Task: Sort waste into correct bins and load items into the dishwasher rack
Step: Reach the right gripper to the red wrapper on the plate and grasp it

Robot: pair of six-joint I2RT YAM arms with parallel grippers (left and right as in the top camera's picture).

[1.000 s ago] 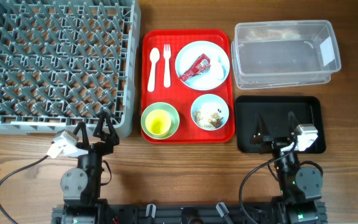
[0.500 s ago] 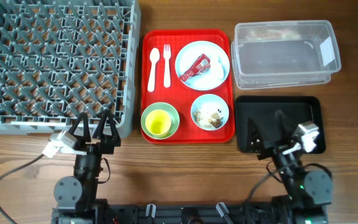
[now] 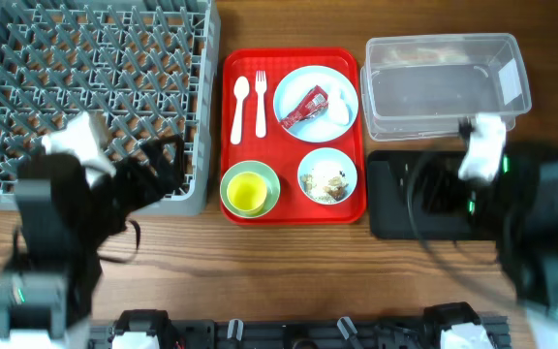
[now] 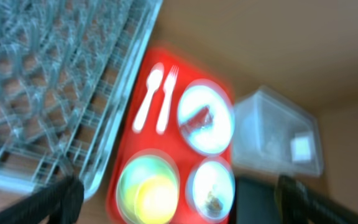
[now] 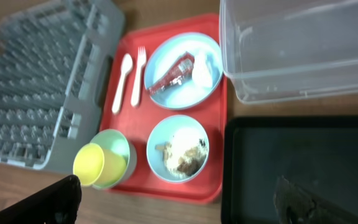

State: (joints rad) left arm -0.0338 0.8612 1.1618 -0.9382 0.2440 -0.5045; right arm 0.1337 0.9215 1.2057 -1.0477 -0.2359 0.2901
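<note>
I judge this to be the opening step: nothing is sorted or loaded. Low in the overhead frame both arms are blurred. My left gripper (image 4: 179, 185) and right gripper (image 5: 178, 184) are spread wide and empty.

Between them, on the red plastic serving tray (image 3: 289, 143), the small yellow cup (image 3: 245, 192) sits inside a pale green bowl (image 3: 271, 182). Beside it is a pale blue bowl (image 3: 349, 170) of beige crumbs (image 3: 323, 179). The shallow black tray (image 3: 395, 194) lies lower right.

Further up are the white plastic spoon (image 3: 239, 105) and fork (image 3: 260, 102), and the crumpled red wrapper (image 3: 306, 105) on the pale blue round plate (image 3: 294, 92). The clear plastic tub (image 3: 444, 92) is upper right and the grey pegged rack (image 3: 85, 87) upper left.

Pinching the wrapper looks like the next move, and it needs a drop inside the plate's rim. The bare wooden table (image 3: 289, 271) low in the frame leaves room to move.
</note>
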